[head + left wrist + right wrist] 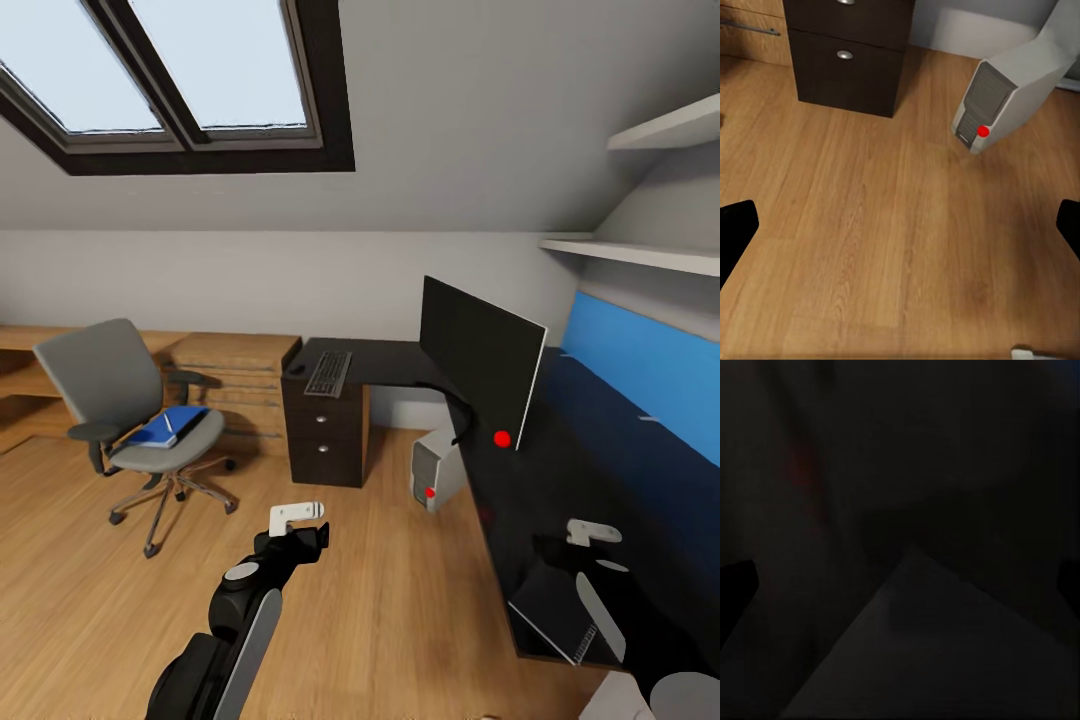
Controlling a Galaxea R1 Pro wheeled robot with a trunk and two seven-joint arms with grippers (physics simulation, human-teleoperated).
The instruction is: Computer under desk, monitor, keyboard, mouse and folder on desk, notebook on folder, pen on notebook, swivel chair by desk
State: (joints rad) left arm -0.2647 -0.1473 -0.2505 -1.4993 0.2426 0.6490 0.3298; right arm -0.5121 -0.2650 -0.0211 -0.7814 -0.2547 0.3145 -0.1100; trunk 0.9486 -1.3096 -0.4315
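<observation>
You have one wide black monitor [480, 362], one slim keyboard [328, 372] and one small black mouse [296, 369] on the long black table [400, 362]. One silver-grey computer tower [436, 472] stands beneath it. One bright blue folder [166, 427] lies on the grey swivel chair [130, 408]; both grippers' fingers are spread open.

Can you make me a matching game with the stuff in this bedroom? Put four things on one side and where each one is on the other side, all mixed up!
Things:
1. folder
2. keyboard
3. computer
4. monitor

Places:
A. on the wooden floor, under the desk
B. standing up on the desk, at its corner
C. lying on the seat of the swivel chair
D. flat on the desk, above the dark drawers

Right pairs: 1-C, 2-D, 3-A, 4-B
</observation>
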